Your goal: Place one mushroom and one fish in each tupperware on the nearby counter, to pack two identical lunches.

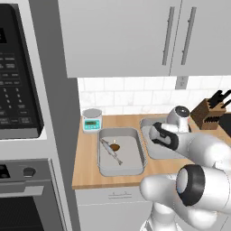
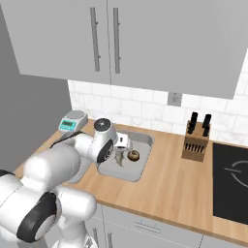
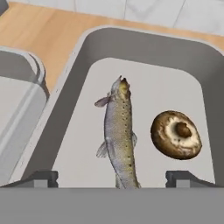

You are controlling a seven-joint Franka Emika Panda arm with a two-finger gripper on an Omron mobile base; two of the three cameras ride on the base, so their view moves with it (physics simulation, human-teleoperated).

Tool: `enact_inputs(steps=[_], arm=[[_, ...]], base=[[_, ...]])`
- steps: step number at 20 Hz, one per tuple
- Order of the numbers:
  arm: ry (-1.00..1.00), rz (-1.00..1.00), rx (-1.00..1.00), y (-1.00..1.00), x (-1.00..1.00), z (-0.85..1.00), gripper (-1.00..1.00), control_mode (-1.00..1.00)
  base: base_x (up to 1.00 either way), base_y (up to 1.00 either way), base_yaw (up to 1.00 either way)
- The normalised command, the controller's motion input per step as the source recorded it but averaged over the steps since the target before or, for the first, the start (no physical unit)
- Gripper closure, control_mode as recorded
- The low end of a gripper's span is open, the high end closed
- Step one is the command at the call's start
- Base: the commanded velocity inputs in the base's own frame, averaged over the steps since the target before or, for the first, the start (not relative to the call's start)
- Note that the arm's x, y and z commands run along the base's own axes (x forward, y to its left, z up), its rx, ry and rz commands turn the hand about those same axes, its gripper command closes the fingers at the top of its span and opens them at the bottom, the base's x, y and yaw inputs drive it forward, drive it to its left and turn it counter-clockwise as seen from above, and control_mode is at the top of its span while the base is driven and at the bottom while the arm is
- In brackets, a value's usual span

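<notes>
A kitchen counter [image 1: 90,173] of light wood runs below grey wall cabinets [image 1: 122,36], with white tile behind. Two grey trays sit side by side on it.

In the left base view, the left tray [image 1: 104,169] lies at about 6 o'clock of the picture's middle. It holds a slim fish [image 1: 112,153] lying on a slant, and a small brown mushroom [image 1: 115,147] touching or just beside the fish at its 1 o'clock. A small round scale [image 1: 92,121] with a teal display stands at 11 o'clock of this tray. The right tray [image 1: 149,124] is partly hidden behind the white arm [image 1: 198,149]. A knife block [image 1: 208,113] stands at 3 o'clock, near the wall.

In the right base view, the right tray [image 2: 140,169] holds a second fish [image 2: 119,157] and a second mushroom [image 2: 133,155], the mushroom at 3 o'clock of the fish. The arm's hand hangs just over this tray's left part. A black hob [image 2: 231,189] lies at the far right.

In the hand view, the gripper [image 3: 113,180] has its two dark fingertips [image 3: 41,178] spread wide, one on each side of the fish's tail end. The jaws hold nothing; the fish lies flat on the tray floor between them. The mushroom lies cap-down, apart from the fish, at its 3 o'clock. The other tray's rim shows at 9 o'clock.
</notes>
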Motion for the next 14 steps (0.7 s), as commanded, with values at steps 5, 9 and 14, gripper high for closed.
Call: enact_inputs(steps=[5, 9, 14], arm=[[-0.24, 0.00, 0.00, 0.00, -0.80, 0.98, -1.00, -1.00], [-0.12, 0.00, 0.00, 0.00, -0.89, 1.00, -1.00, -1.00], [-0.02, 0.00, 0.00, 0.08, -0.86, 1.00, -1.00, -1.00]], base=[[0.00, 0.00, 0.00], [0.00, 0.00, 0.00], [0.00, 0.00, 0.00]])
